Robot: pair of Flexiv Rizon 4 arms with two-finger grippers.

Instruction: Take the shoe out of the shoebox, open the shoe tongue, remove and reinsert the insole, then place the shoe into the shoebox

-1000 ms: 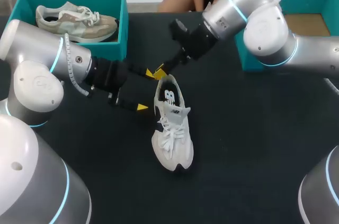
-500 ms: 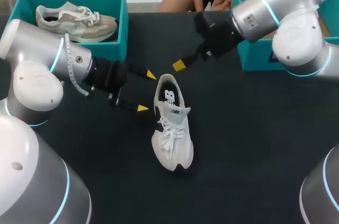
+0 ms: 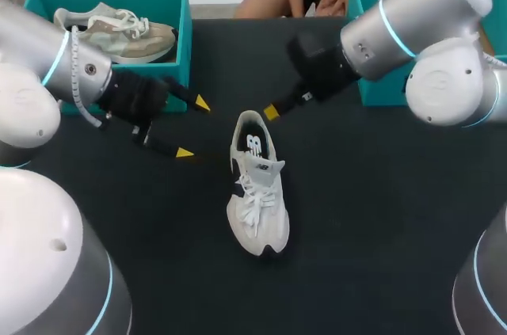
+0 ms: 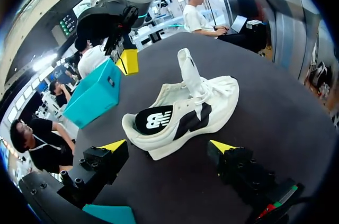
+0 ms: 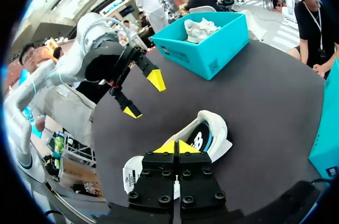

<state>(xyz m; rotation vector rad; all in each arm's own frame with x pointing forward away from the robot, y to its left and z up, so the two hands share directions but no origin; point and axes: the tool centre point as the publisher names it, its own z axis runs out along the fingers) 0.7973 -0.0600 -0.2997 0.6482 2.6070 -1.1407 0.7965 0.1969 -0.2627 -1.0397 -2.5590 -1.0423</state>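
Note:
A white shoe [image 3: 255, 184] with a black heel lining lies on the dark table, toe toward the near edge, its tongue standing up [image 4: 189, 73]. My left gripper [image 3: 193, 127] is open to the left of the heel, apart from it; in its wrist view the shoe [image 4: 180, 118] stands upright just ahead of the spread fingertips [image 4: 114, 145]. My right gripper [image 3: 272, 112] is shut on nothing, just beyond the heel at its right. In its own view its tips [image 5: 177, 147] hover over the shoe [image 5: 204, 136].
A teal shoebox [image 3: 184, 26] at the back left holds a beige shoe [image 3: 111, 30], also seen in the right wrist view [image 5: 198, 28]. A second teal box [image 3: 372, 89] stands at the back right, behind my right arm.
My right gripper left the shoe's heel opening, shut, and now hangs just right of the heel. My left gripper drew back to the left, away from the shoe. The shoe stayed put.

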